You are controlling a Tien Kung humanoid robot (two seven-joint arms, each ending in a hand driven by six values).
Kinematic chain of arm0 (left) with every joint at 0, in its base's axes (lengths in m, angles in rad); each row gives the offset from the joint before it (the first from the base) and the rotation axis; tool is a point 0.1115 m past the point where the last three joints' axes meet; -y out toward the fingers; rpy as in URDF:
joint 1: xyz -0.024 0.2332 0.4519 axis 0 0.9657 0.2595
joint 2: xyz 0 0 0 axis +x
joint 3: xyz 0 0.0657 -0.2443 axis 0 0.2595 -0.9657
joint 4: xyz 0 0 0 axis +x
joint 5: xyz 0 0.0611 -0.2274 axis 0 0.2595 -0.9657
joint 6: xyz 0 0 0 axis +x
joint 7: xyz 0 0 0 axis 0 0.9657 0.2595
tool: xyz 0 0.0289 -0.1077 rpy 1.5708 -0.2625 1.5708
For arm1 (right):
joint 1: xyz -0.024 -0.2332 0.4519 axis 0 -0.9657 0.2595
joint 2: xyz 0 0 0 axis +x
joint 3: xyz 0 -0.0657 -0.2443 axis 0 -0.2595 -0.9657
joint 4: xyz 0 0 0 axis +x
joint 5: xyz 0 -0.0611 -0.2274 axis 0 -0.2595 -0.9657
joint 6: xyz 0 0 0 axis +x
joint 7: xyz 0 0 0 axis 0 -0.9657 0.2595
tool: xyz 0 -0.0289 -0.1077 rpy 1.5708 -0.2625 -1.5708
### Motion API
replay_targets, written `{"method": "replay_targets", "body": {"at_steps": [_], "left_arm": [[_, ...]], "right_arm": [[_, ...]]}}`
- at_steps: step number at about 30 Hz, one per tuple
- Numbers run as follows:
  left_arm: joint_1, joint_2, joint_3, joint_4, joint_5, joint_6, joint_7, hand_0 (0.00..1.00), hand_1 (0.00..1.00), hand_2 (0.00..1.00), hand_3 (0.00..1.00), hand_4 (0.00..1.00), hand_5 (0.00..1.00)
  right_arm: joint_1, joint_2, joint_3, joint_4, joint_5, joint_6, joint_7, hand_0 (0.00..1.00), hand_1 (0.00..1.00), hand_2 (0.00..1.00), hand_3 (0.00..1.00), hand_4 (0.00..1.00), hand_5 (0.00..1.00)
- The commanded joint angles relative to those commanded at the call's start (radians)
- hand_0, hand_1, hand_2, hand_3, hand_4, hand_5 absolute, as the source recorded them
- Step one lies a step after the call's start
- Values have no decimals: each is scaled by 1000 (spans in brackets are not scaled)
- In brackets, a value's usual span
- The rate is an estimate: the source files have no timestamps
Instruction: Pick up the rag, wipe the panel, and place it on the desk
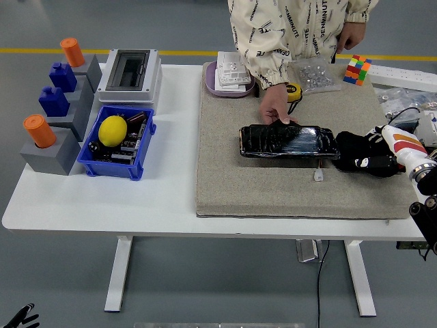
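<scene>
A glossy black panel [288, 141] lies across the middle of the beige mat [273, 184]. A person's hand [275, 111] presses on its back edge. Just right of the panel, a dark rag [348, 149] is bunched on the mat. My right hand [372, 162], black with a white and orange forearm, lies on the rag's right part; black on black hides the grip. My left hand [20, 318] hangs low at the bottom left corner, below the table, fingers spread and holding nothing.
A blue bin [116, 142] with a yellow lemon [113, 130], grey blocks with orange and blue pegs [54, 116] and a grey box [130, 72] stand at left. A purple tray [210, 69], a tape measure [294, 91], a bag of parts [314, 74] and a colour cube [357, 69] sit at the back.
</scene>
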Motion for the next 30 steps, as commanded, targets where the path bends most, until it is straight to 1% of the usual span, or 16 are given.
{"method": "replay_targets", "body": {"at_steps": [1, 2, 7, 8, 13, 14, 19, 20, 25, 26, 30], "left_arm": [[0, 0, 1, 0, 0, 0, 0, 726, 717, 767, 626, 694, 582], [0, 1, 1, 0, 0, 0, 0, 726, 717, 767, 626, 694, 583], [2, 1, 4, 0, -1, 0, 0, 726, 717, 767, 626, 694, 583], [3, 1, 3, 0, -1, 0, 1, 726, 717, 767, 626, 694, 583], [5, 2, 4, 0, -1, 1, 1, 726, 717, 767, 626, 694, 583], [6, 2, 3, 0, 0, 1, 1, 726, 717, 767, 626, 694, 583], [7, 3, 4, 0, 0, 0, 1, 726, 717, 767, 626, 694, 583], [7, 3, 5, 0, 0, 0, 1, 727, 717, 767, 626, 694, 582], [5, 2, 8, 0, -2, 0, 1, 727, 717, 767, 626, 694, 582], [4, 2, 7, 0, -2, 0, 1, 727, 717, 767, 626, 694, 583], [3, 3, 4, 0, 0, 0, 1, 727, 717, 767, 626, 694, 583]], "right_arm": [[-1, 0, 2, -1, 0, 0, 0, 438, 504, 523, 496, 998, 317], [-2, 0, 2, -2, 0, -1, 0, 412, 477, 503, 477, 985, 260], [-5, -1, 2, -4, 1, -7, 0, 412, 477, 503, 477, 985, 260], [-5, -1, 2, -5, 1, -8, -1, 373, 452, 479, 460, 947, 224], [-6, -2, 0, -5, -1, -12, -1, 373, 452, 479, 460, 947, 224], [-7, -3, 0, -5, -1, -13, -1, 347, 439, 465, 448, 912, 172], [-8, -4, 2, -6, -5, -18, -2, 347, 439, 465, 448, 912, 172], [-8, -4, 3, -6, -6, -19, -3, 327, 423, 453, 438, 929, 145], [-6, -3, 3, -5, -8, -27, -5, 327, 423, 453, 438, 929, 145], [-5, -4, 3, -5, -8, -27, -5, 317, 409, 444, 428, 956, 117], [-4, -5, 5, -5, -10, -29, -6, 317, 409, 444, 428, 956, 117]]}}
